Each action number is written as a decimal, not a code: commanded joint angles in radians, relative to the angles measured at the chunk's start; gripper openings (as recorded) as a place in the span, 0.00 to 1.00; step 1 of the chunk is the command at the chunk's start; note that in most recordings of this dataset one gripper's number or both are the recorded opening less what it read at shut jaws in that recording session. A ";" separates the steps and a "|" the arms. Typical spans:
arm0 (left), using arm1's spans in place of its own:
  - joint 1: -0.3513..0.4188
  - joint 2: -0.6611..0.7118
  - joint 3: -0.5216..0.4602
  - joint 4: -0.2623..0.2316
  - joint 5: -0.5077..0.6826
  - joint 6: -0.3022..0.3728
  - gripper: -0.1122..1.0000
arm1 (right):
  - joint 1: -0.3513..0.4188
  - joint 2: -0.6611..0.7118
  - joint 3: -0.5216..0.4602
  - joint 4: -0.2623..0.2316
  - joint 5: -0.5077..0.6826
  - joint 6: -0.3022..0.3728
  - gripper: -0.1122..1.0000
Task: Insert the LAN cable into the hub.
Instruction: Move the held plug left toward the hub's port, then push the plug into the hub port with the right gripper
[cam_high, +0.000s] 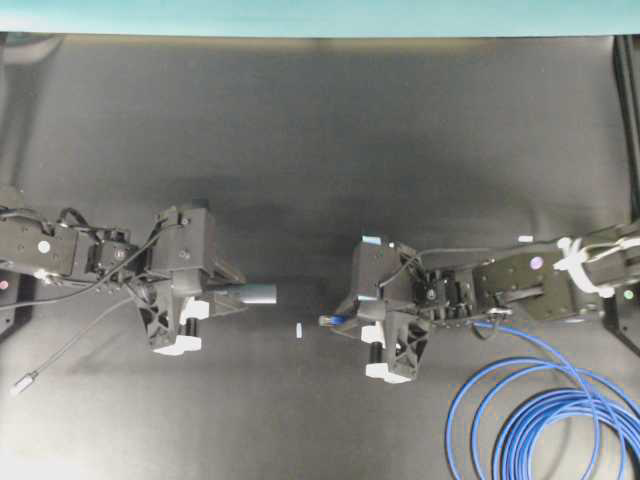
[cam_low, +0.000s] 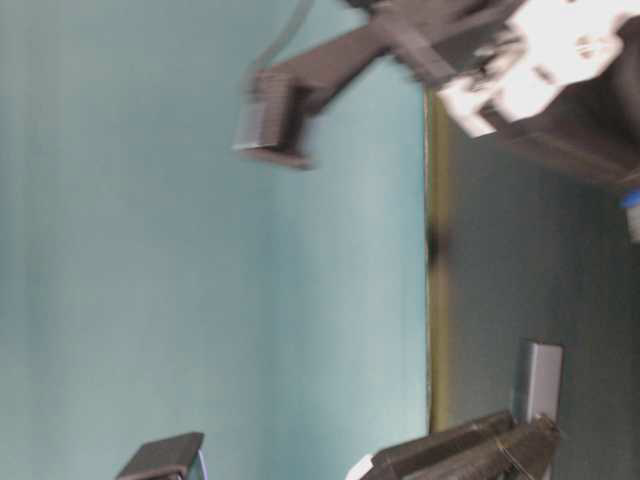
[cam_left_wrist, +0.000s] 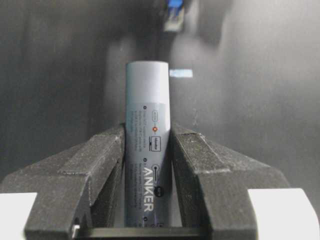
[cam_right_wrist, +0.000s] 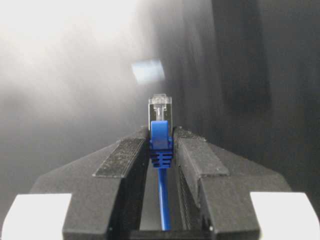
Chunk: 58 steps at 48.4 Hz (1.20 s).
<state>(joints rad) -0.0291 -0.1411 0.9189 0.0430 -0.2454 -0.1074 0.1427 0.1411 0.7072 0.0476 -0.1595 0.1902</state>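
My left gripper (cam_high: 236, 293) is shut on the hub (cam_high: 257, 293), a slim grey bar that sticks out to the right past the fingertips. In the left wrist view the hub (cam_left_wrist: 147, 115) stands clamped between both pads of the left gripper (cam_left_wrist: 147, 137). My right gripper (cam_high: 347, 318) is shut on the LAN cable's plug (cam_high: 329, 319), which points left toward the hub across a short gap. In the right wrist view the clear plug (cam_right_wrist: 160, 106) with its blue boot juts out of the right gripper (cam_right_wrist: 161, 139). The LAN cable (cam_high: 540, 420) trails into loose blue loops at the lower right.
A small white mark (cam_high: 299, 329) lies on the black table between the two grippers. The hub's thin grey lead (cam_high: 70, 345) runs to a silver plug (cam_high: 22, 382) at the far left. A teal wall borders the table's far edge.
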 joint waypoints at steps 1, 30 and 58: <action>-0.002 -0.002 -0.034 0.003 0.008 0.006 0.35 | -0.021 -0.037 -0.041 -0.002 0.018 -0.015 0.22; 0.003 0.014 -0.057 0.003 0.014 0.028 0.35 | -0.048 -0.014 -0.124 -0.002 0.077 -0.066 0.22; 0.011 0.026 -0.081 0.003 0.034 0.052 0.35 | -0.044 -0.003 -0.146 -0.003 0.112 -0.071 0.22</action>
<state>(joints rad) -0.0215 -0.1150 0.8652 0.0430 -0.2086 -0.0598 0.0951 0.1411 0.5844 0.0460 -0.0522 0.1289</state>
